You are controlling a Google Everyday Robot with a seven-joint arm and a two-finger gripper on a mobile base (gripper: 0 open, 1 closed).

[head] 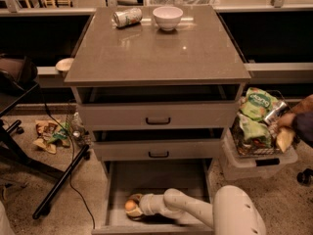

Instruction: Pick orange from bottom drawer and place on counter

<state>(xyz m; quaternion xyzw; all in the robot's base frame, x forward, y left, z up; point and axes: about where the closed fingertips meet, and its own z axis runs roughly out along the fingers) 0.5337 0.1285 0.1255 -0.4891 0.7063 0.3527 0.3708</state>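
The orange [129,205] lies at the front left of the open bottom drawer [117,185], a grey box at the foot of the cabinet. My gripper [133,206] reaches down into that drawer from the lower right on a white arm, and its tan fingers lie around the orange. The counter [156,48] is the wide glossy grey-brown top of the cabinet, well above the gripper.
A white bowl [167,17] and a tipped can [127,17] sit at the back of the counter. Two upper drawers with black handles [158,121] stand slightly open above the gripper. A bin of snack bags [257,131] stands at the right, chair legs [54,185] at the left.
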